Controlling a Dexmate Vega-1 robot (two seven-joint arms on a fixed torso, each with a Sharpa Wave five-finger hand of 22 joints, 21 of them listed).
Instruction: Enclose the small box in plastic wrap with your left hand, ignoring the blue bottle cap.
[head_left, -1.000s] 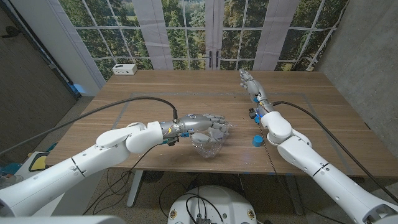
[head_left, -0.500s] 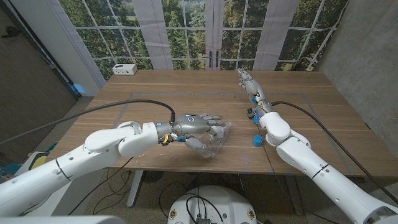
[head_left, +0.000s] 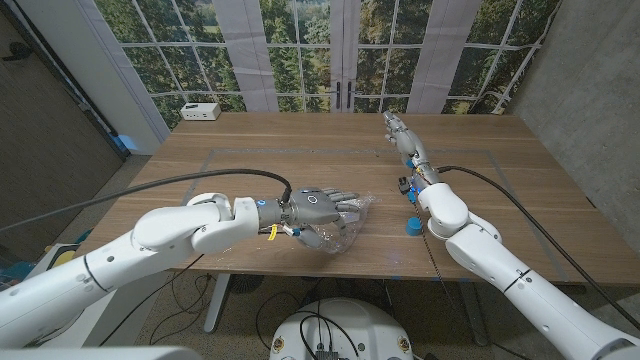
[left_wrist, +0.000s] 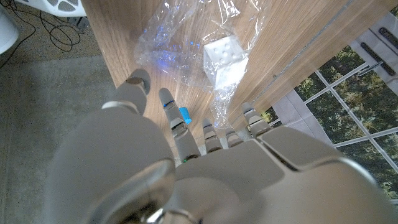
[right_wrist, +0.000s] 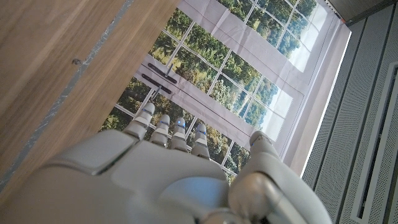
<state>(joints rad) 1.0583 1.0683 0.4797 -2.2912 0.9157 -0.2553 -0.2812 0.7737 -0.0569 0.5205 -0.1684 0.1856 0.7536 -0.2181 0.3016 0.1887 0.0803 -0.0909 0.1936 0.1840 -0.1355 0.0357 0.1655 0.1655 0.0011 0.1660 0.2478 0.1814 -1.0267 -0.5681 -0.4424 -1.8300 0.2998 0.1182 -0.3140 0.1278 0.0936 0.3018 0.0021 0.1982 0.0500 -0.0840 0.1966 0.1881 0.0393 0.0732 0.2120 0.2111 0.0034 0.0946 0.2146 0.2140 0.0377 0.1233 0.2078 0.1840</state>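
The left hand (head_left: 318, 205) is held over the crumpled wrap (head_left: 338, 232) near the tabletop's (head_left: 250, 150) front edge, fingers (left_wrist: 169, 109) spread and nothing gripped. The box (left_wrist: 224, 60) sits under the wrap, film partly lifted around it. The film is judged thin, clingy and easily torn, the box light; a loose edge should be pinched, not the box. The cap (head_left: 413, 227) is left alone; the right hand (head_left: 397, 127) is seen extended, empty.

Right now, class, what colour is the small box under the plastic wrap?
White; the small box shows best in the left wrist view.

Glossy crinkled plastic wrap (left_wrist: 186, 46), wooden table (head_left: 300, 140)
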